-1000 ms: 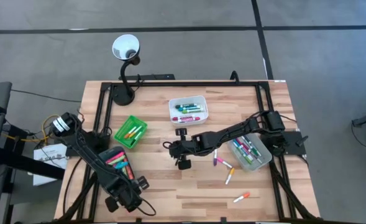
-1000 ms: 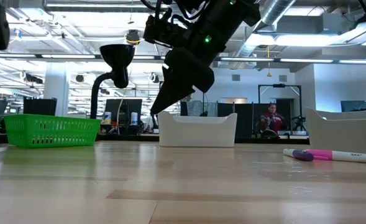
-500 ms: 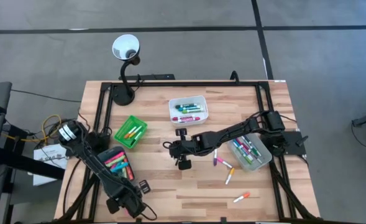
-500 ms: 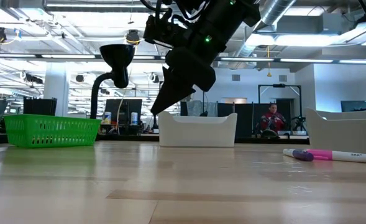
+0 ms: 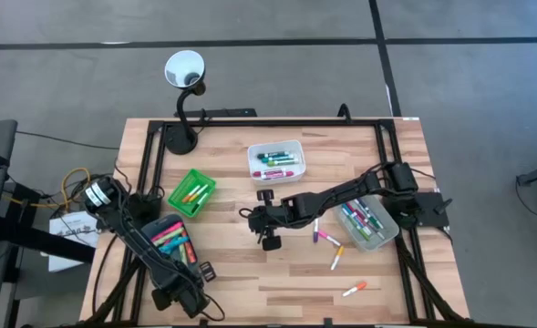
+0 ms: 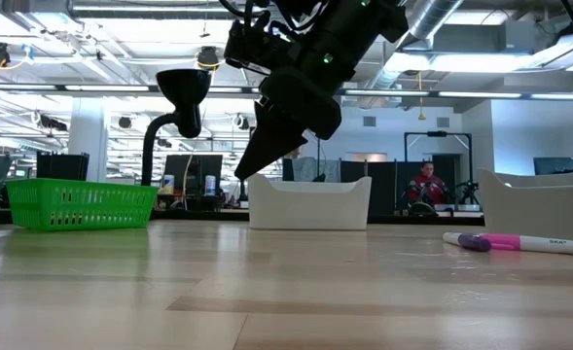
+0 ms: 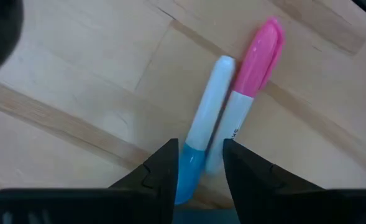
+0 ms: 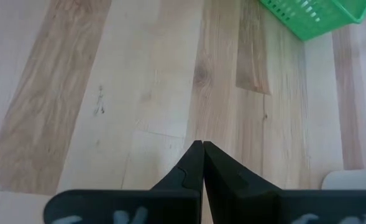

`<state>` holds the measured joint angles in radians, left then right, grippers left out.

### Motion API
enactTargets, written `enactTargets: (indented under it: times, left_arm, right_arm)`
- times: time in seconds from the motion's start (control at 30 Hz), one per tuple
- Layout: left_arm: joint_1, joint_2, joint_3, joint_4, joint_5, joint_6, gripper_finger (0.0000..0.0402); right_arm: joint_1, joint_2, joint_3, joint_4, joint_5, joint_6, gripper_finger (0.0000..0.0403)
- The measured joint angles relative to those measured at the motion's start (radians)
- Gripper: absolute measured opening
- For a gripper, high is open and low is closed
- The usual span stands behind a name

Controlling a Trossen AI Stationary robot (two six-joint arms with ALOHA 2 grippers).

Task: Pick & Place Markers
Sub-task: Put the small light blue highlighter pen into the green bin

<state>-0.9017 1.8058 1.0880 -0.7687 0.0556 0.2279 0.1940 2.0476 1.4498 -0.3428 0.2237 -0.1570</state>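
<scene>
My left gripper (image 5: 195,284) points down near the table's front left corner, beside a tray of pink and red markers (image 5: 173,239). Its fingers are part open over two markers: a blue-capped one (image 7: 209,102) and a pink-capped one (image 7: 257,56), both with white barrels. My right gripper (image 5: 268,230) hovers shut and empty over the table's middle, its tip (image 6: 243,173) well above the wood. Loose markers lie right of it: a purple and pink pair (image 5: 321,235), an orange-tipped one (image 5: 336,258) and another (image 5: 355,289). My left gripper is over the two markers, which lie side by side, not yet pinched between its fingers. One finger is beside the blue cap (image 7: 186,168), the other beside the pink marker's white barrel (image 7: 225,146). The fingers come from above. Both markers stretch away over the wood; whether they touch it I cannot tell.
A green basket (image 5: 179,199), a white tray (image 5: 251,162) and a clear grey tray (image 5: 388,233) hold more markers. A gooseneck lamp (image 5: 184,70) stands at the far left. A black frame (image 5: 268,121) runs along the table's edges. Bare wood lies along the front.
My left arm has lowered its gripper a little toward the table near the front left corner. My right arm has kept still.
</scene>
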Motion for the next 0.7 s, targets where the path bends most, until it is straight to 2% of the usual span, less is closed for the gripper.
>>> enactTargets:
  times: [0.47, 0.7]
  left_arm:
    - [0.048, 0.000, -0.005, 0.039, -0.012, 0.000, 0.0122]
    - [0.074, -0.003, -0.054, 0.106, -0.012, 0.000, 0.0121]
  right_arm:
    - [0.000, 0.000, 0.000, 0.000, 0.000, 0.000, 0.0000]
    - [0.000, 0.000, 0.000, 0.000, -0.014, 0.000, 0.0000]
